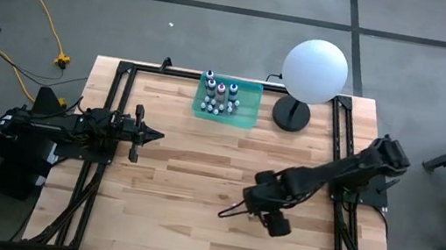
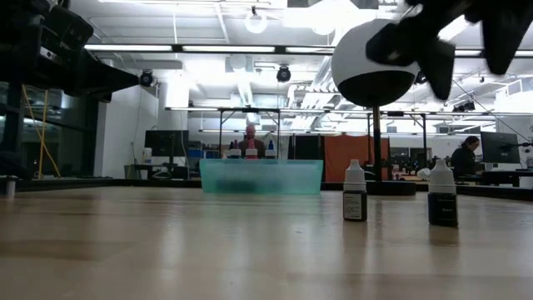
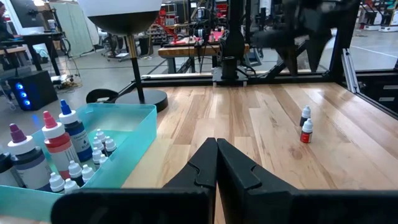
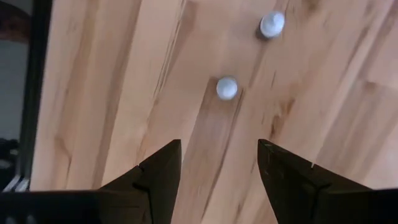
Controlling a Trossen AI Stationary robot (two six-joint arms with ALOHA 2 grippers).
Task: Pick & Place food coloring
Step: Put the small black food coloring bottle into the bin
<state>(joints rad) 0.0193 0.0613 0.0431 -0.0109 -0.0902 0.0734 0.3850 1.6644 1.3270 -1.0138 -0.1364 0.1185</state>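
Observation:
Two tiny food coloring bottles stand upright on the bare wood, the dark-bodied one (image 3: 305, 115) beside the red-bodied one (image 3: 306, 131). In the low view they are the left bottle (image 2: 355, 192) and the right bottle (image 2: 441, 194). From above only their white caps show, the nearer cap (image 4: 227, 88) and the farther cap (image 4: 272, 23). My right gripper (image 4: 219, 163) hangs open above them, pointing down and touching nothing; in the high view it is right of the table's middle (image 1: 267, 206). More bottles (image 3: 61, 140) stand in the teal tray (image 1: 248, 114). My left gripper (image 3: 216, 163) waits shut at the table's left (image 1: 151, 135).
A white globe lamp (image 1: 314, 70) on a black round base (image 1: 291, 115) stands at the far edge, just right of the tray. A black frame (image 1: 115, 109) runs along the table's sides. Bare wood lies between the two arms. People sit far off in the room behind (image 2: 469, 156).

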